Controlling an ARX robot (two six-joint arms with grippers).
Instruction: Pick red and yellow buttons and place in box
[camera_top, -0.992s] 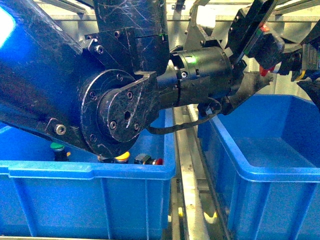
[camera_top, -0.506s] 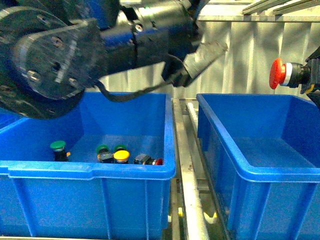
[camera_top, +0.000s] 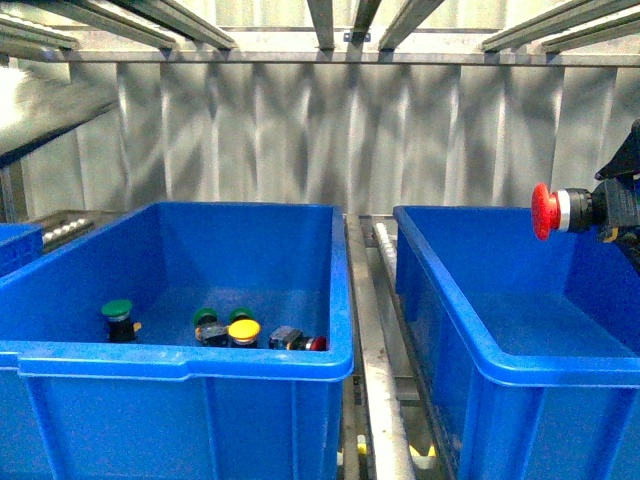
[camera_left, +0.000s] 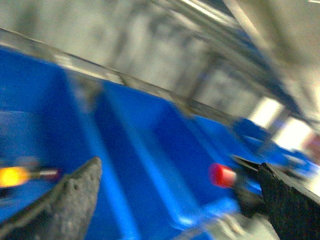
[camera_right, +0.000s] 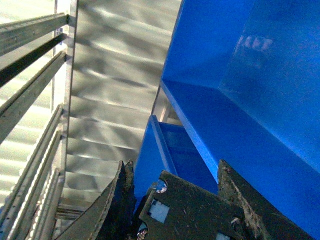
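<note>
A red button (camera_top: 544, 210) hangs sideways over the right-hand blue box (camera_top: 470, 335), above its far right part. My right gripper (camera_top: 618, 207) is shut on its dark body at the picture's right edge. In the right wrist view the button's dark body (camera_right: 187, 210) sits between the right gripper's (camera_right: 173, 172) fingers, with the box wall (camera_right: 240, 75) beyond. A yellow button (camera_top: 243, 331) and another red button (camera_top: 316, 344) lie in the left crate (camera_top: 180, 360). The blurred left wrist view shows my left gripper (camera_left: 180, 200) open and empty, with the held red button (camera_left: 221, 175) and a yellow button (camera_left: 12, 176) beyond it.
Green-capped buttons (camera_top: 117, 310) (camera_top: 205, 318) also lie in the left crate. A metal rail (camera_top: 375, 370) runs between the two crates. A corrugated metal wall (camera_top: 330, 130) stands behind them, and overhead bars cross the top.
My left arm, which filled the front view, has swung to its left edge, uncovering the left crate. The held red button has come down a little over the box.
</note>
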